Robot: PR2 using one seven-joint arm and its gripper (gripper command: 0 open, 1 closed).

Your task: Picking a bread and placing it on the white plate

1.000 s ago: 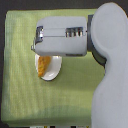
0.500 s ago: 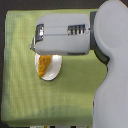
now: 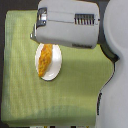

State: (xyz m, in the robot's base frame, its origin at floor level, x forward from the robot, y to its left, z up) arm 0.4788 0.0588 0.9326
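A PR2 arm (image 3: 75,25) spans the far side of a green cloth (image 3: 20,75), its gripper (image 3: 36,31) at the exterior view's left end (jaws hidden, so open or closed cannot be told). Just nearer lies the white plate (image 3: 56,64), with the bread (image 3: 45,58) resting on it, long axis running near-to-far, directly below the gripper's tip.
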